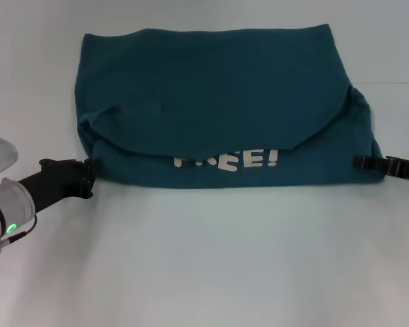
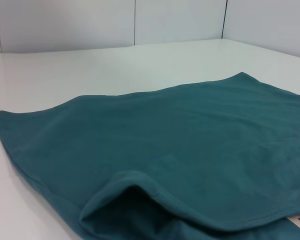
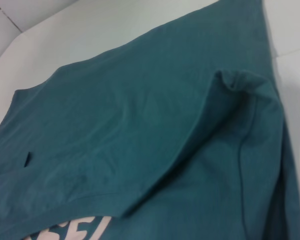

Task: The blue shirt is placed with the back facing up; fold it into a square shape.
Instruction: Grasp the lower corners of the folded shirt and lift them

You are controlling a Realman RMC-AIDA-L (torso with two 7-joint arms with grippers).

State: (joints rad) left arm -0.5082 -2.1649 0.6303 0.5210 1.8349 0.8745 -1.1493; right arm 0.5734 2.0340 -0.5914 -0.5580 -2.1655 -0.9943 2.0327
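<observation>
The blue shirt (image 1: 211, 88) lies flat on the white table (image 1: 204, 266), with an upper layer folded down toward me in a curved edge. Below that edge part of a white print reading "FREE!" (image 1: 228, 161) shows. My left gripper (image 1: 90, 176) sits at the shirt's near left corner, low on the table and touching the cloth edge. My right gripper (image 1: 360, 162) is at the near right corner, its black tip against the fabric. The left wrist view looks across the shirt (image 2: 190, 150) and into an open fold. Through the right wrist camera I see the shirt (image 3: 140, 125) with a bunched side fold.
White table surface surrounds the shirt, with a wide bare strip between it and me. A wall with panel seams (image 2: 135, 22) stands behind the table's far edge.
</observation>
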